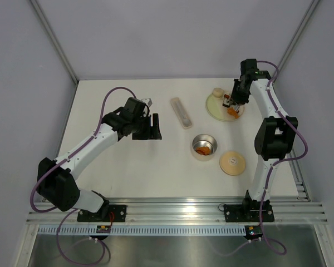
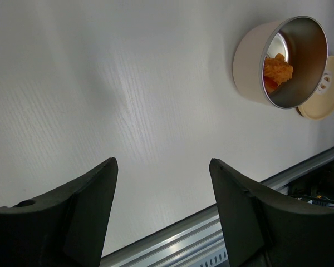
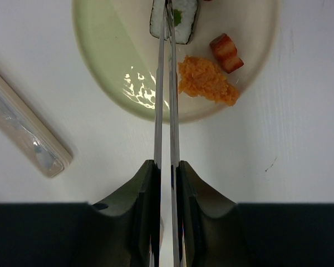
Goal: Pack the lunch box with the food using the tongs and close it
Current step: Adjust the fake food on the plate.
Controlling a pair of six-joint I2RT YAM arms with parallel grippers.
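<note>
My right gripper [image 3: 167, 164] is shut on the thin silver tongs [image 3: 159, 100], whose two arms run almost together out over the pale green plate [image 3: 100, 55]. Their tips lie over a white-and-black roll piece [image 3: 183, 19]; contact cannot be told. An orange crumbly piece [image 3: 207, 80] and a red-brown piece [image 3: 227, 53] lie on the plate beside it. A beige bun [image 1: 216, 92] rests at the plate's far rim. The lunch box [image 1: 204, 146] stands open mid-table with orange food [image 2: 278, 69] inside. Its tan lid [image 1: 232, 163] lies flat beside it. My left gripper [image 2: 163, 162] hangs open and empty, left of the lunch box.
A pale translucent oblong case [image 1: 181, 112] lies left of the plate, between the two arms. The aluminium rail [image 1: 172, 210] runs along the table's near edge. Grey walls close in the back and sides.
</note>
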